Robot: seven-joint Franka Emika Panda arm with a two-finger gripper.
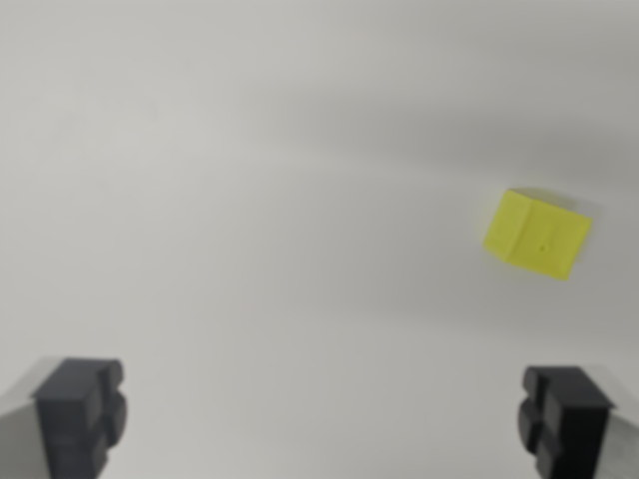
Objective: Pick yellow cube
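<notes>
End effector (324,419) spread wide, empty. Cube (537,234) on bench (250,200), toward wrist view's right: likely light, rigid, smooth; best pinched across opposite flat faces.

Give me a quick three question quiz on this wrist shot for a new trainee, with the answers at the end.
1. True or false: the gripper is shut on the cube.
2. Multiple choice: where is the cube? A, between the fingers; B, toward the wrist view's right, beyond the fingertips; C, at the wrist view's left edge.
3. Fill in: the cube's colour is ____.

Key:
1. False. The fingers stand wide apart with nothing between them.
2. B.
3. Yellow; it sits alone on the plain pale surface.
</notes>
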